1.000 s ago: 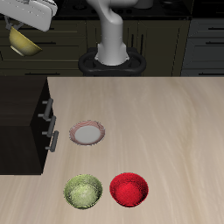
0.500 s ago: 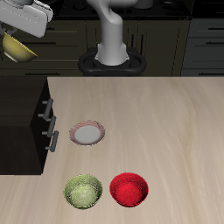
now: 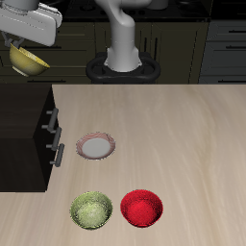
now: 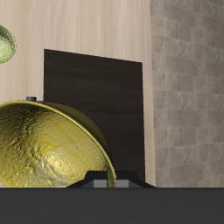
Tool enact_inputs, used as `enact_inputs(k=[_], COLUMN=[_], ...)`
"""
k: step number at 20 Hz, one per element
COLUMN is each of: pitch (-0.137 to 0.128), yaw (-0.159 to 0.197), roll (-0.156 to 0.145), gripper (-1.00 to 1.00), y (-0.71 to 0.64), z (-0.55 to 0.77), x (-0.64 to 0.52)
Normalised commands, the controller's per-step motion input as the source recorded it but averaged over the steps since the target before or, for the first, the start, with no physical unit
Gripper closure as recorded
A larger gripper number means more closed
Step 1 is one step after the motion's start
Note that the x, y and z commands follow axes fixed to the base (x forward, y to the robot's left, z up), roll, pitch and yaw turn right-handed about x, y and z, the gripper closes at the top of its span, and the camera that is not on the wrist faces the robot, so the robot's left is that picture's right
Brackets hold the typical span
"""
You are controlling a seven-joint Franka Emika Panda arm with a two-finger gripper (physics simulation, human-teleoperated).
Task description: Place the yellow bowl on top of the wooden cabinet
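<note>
Three bowls are in view: the yellow bowl [image 3: 29,60], a yellow-green bowl [image 3: 91,210] and a red bowl [image 3: 142,207], the last two sitting side by side near the table's [image 3: 183,144] front edge. One small plate [image 3: 96,146] with a pink rim lies farther back, beside the one wooden cabinet [image 3: 24,130]. The gripper [image 3: 19,43] is clamped on the yellow bowl's rim, holding it tilted in the air above the cabinet's flat top, not touching it. The wrist view shows the bowl's mottled interior [image 4: 48,149] over the dark cabinet top [image 4: 105,96].
</note>
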Motion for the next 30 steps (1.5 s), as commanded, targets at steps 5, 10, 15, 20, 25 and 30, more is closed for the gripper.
enact_inputs(k=[5,10,15,20,25,30], pitch=[0.014,0.026,0.011,0.022,0.029,0.055], yaw=[-0.018,0.002,0.000,0.016,0.014,0.040], roll=[0.047,0.052,0.017,-0.027,-0.025,-0.073], gripper=[1.00,1.00,1.00,1.00,1.00,1.00], y=[0.13,0.02,0.07,-0.09,-0.04,-0.05], z=[-0.02,-0.04,-0.11,-0.26,-0.24,-0.19], x=[0.15,0.13,0.07,0.09,0.06,0.04])
